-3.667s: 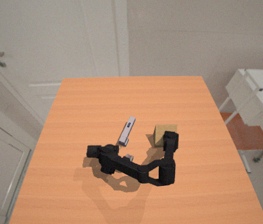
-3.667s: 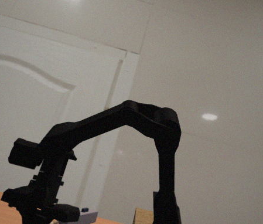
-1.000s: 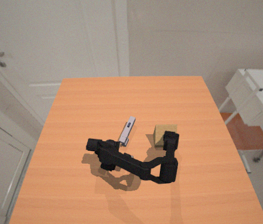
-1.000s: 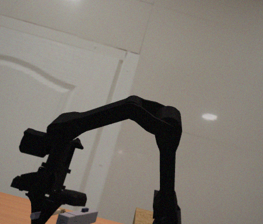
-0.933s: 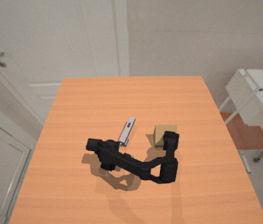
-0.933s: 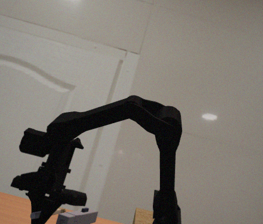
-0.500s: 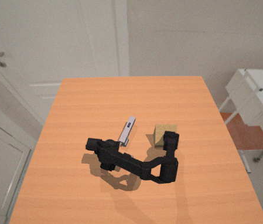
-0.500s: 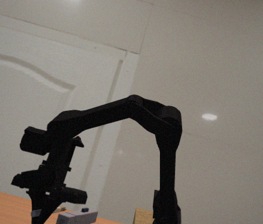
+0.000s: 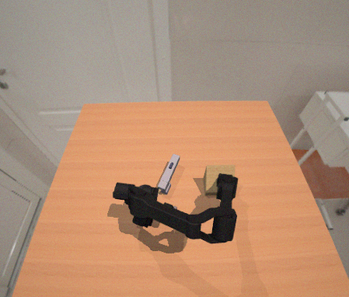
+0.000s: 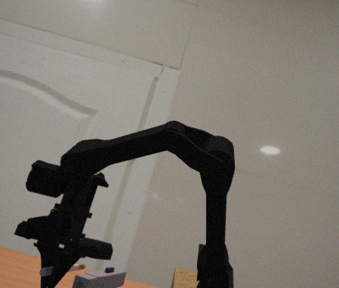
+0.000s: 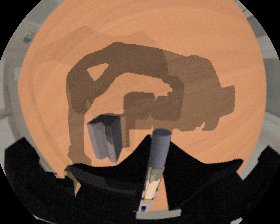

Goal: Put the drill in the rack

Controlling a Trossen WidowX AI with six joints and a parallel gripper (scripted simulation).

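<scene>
my gripper (image 11: 153, 136) is clenched on the drill (image 11: 157, 157); a thin grip could slip before the rack (image 9: 219, 178).

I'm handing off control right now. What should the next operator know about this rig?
Gripper: shut on the drill, low over the table.
Drill: looks clear of the grey housing, which lies just beside it.
Key: on top of the housing.
Rack: small grey V-shaped block by the gripper.
Done: drill apparently freed and pulled out.
Left: carry it across and lay it in the rack.
</scene>
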